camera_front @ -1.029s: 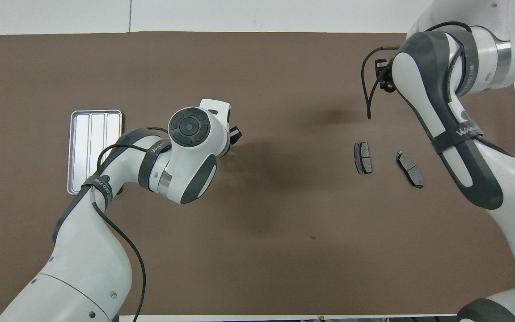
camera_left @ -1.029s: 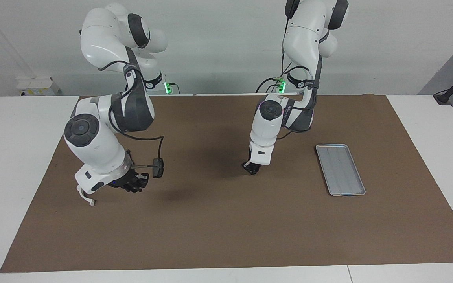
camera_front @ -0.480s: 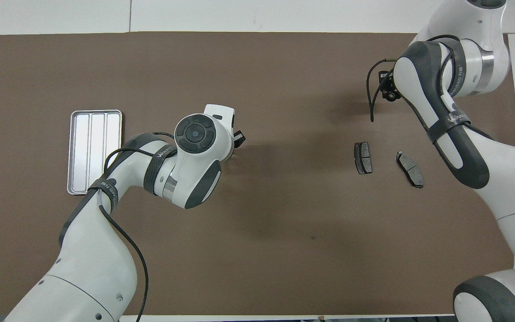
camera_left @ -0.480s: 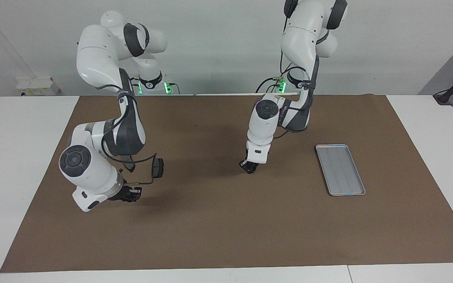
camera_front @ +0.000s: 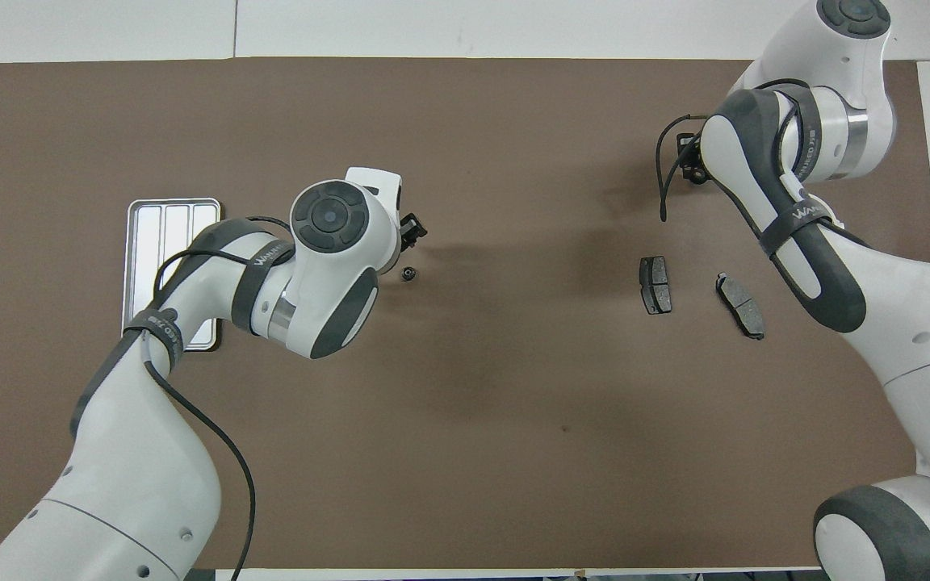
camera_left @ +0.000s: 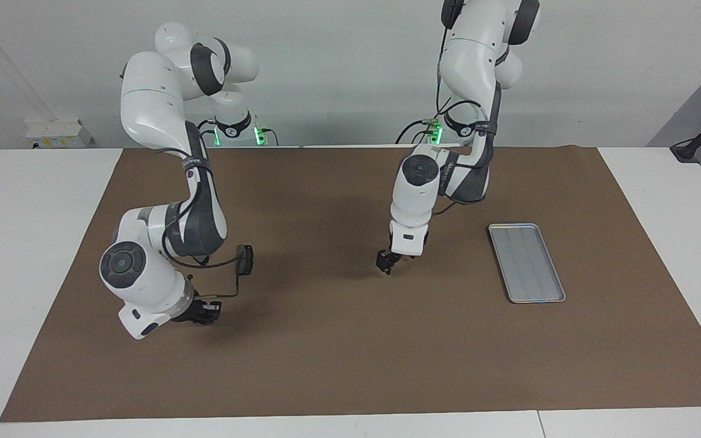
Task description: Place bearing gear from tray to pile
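Note:
The silver ridged tray (camera_left: pixel 527 262) lies toward the left arm's end of the mat and holds nothing; it also shows in the overhead view (camera_front: pixel 165 242), partly under the left arm. A small dark bearing gear (camera_front: pixel 408 274) lies alone on the mat near its middle. My left gripper (camera_left: pixel 385 262) hangs just above the mat beside the gear, open and empty; it shows in the overhead view too (camera_front: pixel 413 229). Two dark brake-pad pieces (camera_front: pixel 655 284) (camera_front: pixel 740 304) of the pile lie toward the right arm's end. My right gripper (camera_left: pixel 204 312) hangs low over the mat there. The white bracket is hidden.
A brown mat (camera_left: pixel 350 365) covers the table, with white table at both ends. A dark brake pad lies on the mat by the right arm. The right arm mostly hides one of the pads in the facing view.
The gear now lies on the mat, free of the left gripper, which has drawn slightly back toward the tray. The right arm has shifted a little, and the white bracket no longer shows.

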`<action>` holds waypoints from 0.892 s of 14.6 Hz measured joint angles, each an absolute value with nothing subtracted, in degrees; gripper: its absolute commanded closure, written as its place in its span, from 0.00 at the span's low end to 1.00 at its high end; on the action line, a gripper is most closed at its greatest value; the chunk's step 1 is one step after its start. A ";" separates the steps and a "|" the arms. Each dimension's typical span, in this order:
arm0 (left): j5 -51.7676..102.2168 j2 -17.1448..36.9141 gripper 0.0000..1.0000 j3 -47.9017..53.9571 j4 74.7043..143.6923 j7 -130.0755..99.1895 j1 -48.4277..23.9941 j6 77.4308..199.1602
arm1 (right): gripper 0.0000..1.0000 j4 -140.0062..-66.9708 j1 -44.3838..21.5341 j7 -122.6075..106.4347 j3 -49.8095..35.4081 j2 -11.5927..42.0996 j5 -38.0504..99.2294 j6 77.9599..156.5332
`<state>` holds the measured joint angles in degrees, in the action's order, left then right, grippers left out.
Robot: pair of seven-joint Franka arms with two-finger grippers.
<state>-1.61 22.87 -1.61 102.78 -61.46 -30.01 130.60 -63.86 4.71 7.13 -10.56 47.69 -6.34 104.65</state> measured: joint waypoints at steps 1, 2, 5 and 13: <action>-1.82 21.04 0.00 -1.70 102.45 -59.72 -27.96 128.47 | 1.00 -63.95 4.74 7.10 -10.56 47.89 -6.34 104.92; -1.94 18.63 0.00 -1.77 102.21 -56.36 -25.32 125.48 | 1.00 -64.06 4.79 7.09 -10.55 48.15 -6.34 105.61; -1.97 10.71 0.00 -1.98 102.18 -42.45 -16.61 116.05 | 1.00 -64.33 5.19 6.96 -10.54 49.06 -6.35 107.22; -1.96 0.32 0.00 -1.54 102.29 -24.13 -5.55 102.10 | 0.00 -64.26 5.28 6.91 -10.63 49.35 -6.35 107.98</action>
